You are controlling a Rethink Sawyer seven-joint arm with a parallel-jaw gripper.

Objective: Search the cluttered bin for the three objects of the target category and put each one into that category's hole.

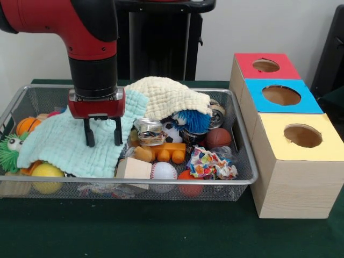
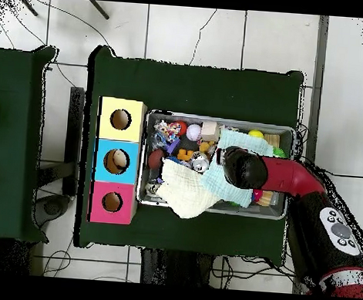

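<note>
Above the bin's left half in the front view: gripper (image 1: 102, 141), two black fingers (image 1: 88, 133) pointing down, parted, nothing between them, tips at the surface of a pale green cloth (image 1: 64, 148); contact not certain. Hangs from a red and black arm (image 1: 91, 48) entering from upper left. Seen from overhead as arm (image 2: 291, 179) reaching in from the right, wrist covering the gripper.

Beside the fingers on the picture's right: crumpled silver can with a printed side, lying among clutter beside a small soccer ball (image 1: 171, 131). Bottles not made out. Just beyond: cream cloth (image 1: 169, 97) heaped at the back, blue spiky ball (image 1: 194, 119), metal can (image 1: 216, 114), brown basketball (image 1: 218, 138). Nearer the front rim: orange toy block (image 1: 167, 153), baseball (image 1: 164, 172), wooden block (image 1: 133, 169), multicoloured rag (image 1: 210, 164). Far left: green fuzzy toy (image 1: 11, 152), yellow ball (image 1: 47, 172).

All inside silver mesh bin (image 1: 244, 180) on a dark green table (image 1: 161, 231).

Right of the bin, touching or nearly so: row of three wooden boxes, blue-topped box (image 1: 309, 105) in the middle, its round hole (image 1: 281, 95) open; red-topped box (image 1: 287, 69) behind, yellow-topped box (image 1: 328, 150) in front.
</note>
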